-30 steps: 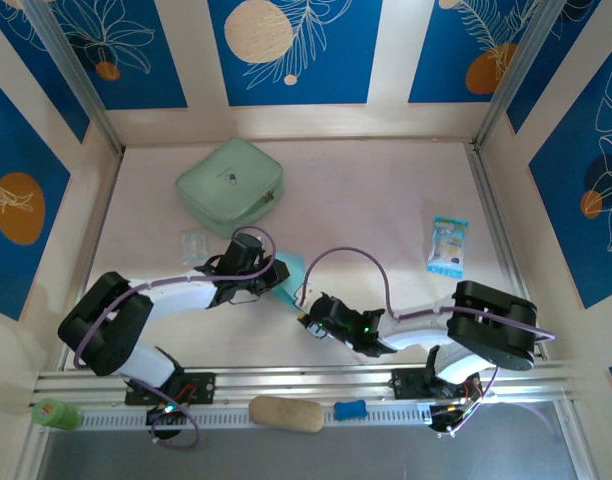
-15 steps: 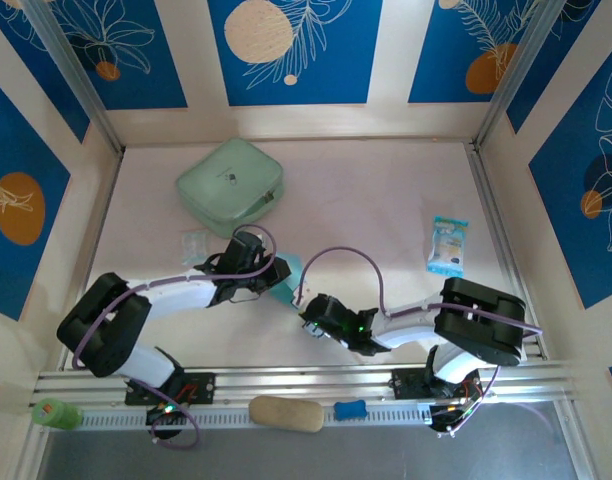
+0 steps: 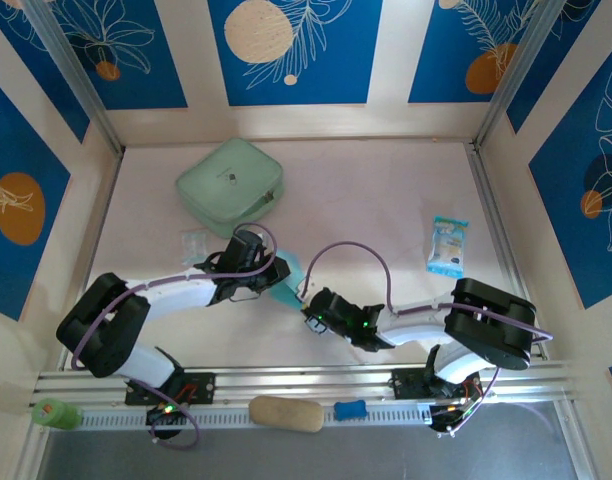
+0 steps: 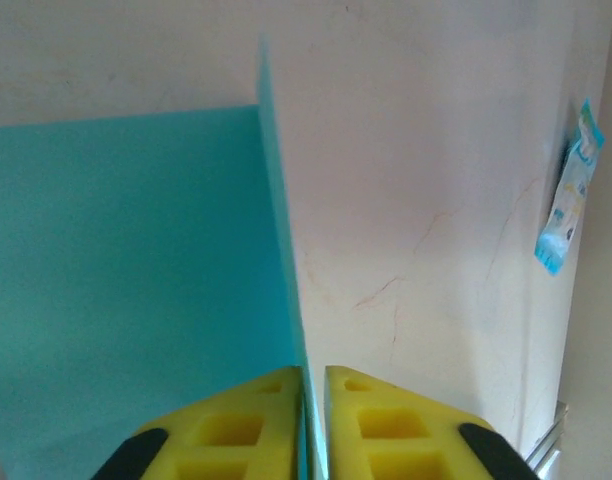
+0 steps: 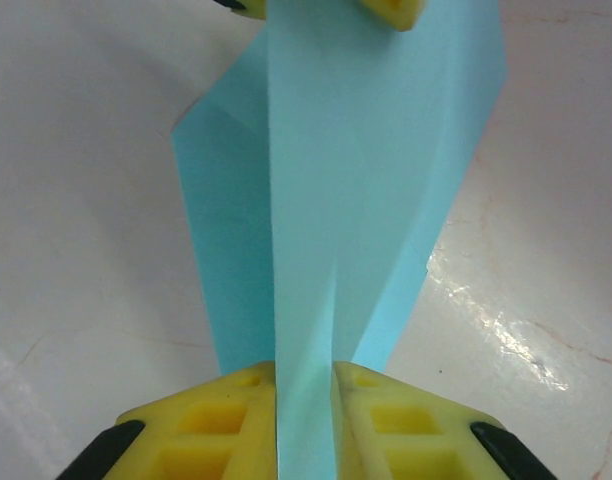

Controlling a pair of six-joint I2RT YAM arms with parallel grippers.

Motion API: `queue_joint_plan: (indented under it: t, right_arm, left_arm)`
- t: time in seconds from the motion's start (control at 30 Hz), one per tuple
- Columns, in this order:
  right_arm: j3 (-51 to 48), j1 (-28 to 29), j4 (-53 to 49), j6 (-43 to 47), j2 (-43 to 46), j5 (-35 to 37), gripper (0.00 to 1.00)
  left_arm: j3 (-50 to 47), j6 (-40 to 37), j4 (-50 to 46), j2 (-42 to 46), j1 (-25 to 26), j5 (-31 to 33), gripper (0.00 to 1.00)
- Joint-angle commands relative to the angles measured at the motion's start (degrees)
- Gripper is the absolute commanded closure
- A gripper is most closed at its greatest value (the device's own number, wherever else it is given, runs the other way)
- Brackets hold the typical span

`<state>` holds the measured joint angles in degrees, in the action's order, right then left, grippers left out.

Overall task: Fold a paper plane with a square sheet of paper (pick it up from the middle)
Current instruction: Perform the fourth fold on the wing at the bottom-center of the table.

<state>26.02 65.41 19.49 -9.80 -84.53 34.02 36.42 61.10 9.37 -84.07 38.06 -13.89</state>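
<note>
The light blue sheet of paper [image 5: 366, 200] is partly folded, with creased layers, and is held between the two hands low over the table [image 5: 76, 200]. Whether it touches the table cannot be told.

It looks thin, very light and limp. It would likely sag under its own weight, crease wherever it is squeezed, and tear if the hands pulled apart too hard. Its surface looks smooth, so a weak pinch might slip.

The right hand [image 5: 306, 420] is pressed together on a narrow folded strip that runs straight out ahead of its fingers. Wider flaps spread to either side of the strip. The left hand [image 4: 311, 425] pinches an upright edge of the sheet, which rises straight ahead between its pads. A broad flat part lies to that hand's left.

The safest hold is probably on the doubled layers close to a crease, where the paper is stiffest, rather than on a loose single flap.

A small printed packet [image 4: 571, 190] lies well off to the left hand's right. A green case [image 3: 230, 186] sits beyond that hand.
</note>
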Motion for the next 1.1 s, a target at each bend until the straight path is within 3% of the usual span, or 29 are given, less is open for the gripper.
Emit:
queue_joint_plan:
  t: [0.0, 0.27, 1.07]
  right_arm:
    - [0.59, -0.35, -0.51, -1.8, -0.26, -1.41, 0.8]
    - [1.98, -0.64, 0.12, -0.68, -1.63, -1.5, 0.73]
    - [3.85, -0.37, 0.19, 1.28, -3.88, 0.6, 0.68]
  left_arm:
    - [1.47, 0.04, -1.43, 0.47, 0.31, -0.04, 0.92]
    - [1.54, 1.88, -1.99, 0.22, 0.27, -0.62, 0.94]
    - [1.81, 1.73, -2.95, 0.31, 0.29, -0.72, 0.94]
